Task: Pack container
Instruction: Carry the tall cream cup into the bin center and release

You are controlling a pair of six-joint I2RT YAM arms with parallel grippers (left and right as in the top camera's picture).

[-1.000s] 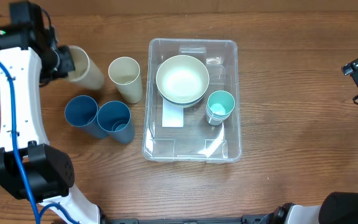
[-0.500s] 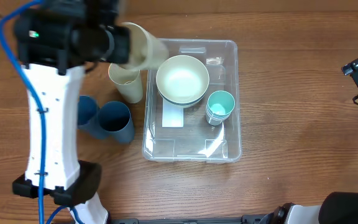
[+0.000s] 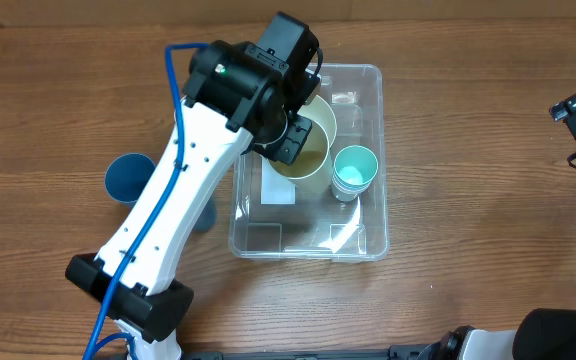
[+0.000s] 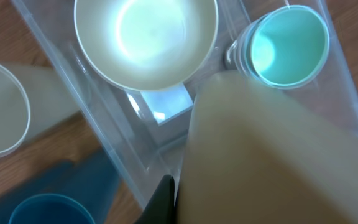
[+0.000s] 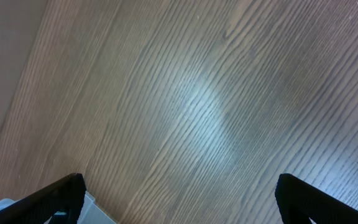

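The left gripper point(image 3: 290, 140) pinches a cream cup point(image 3: 311, 152) and holds it above the cream bowl point(image 4: 145, 40) inside the container point(image 3: 373, 238), which stands at the middle of the table point(image 3: 468, 260). The right gripper point(image 5: 180, 186) waits spread wide, well apart. I judge that the placing step is in hand: the next move calls for lowering the cup gently and then releasing it.

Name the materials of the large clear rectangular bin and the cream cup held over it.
The large clear rectangular bin looks like glossy hard plastic: wood shows through it. The cream cup is probably matte plastic: thin rim, no sharp glare.
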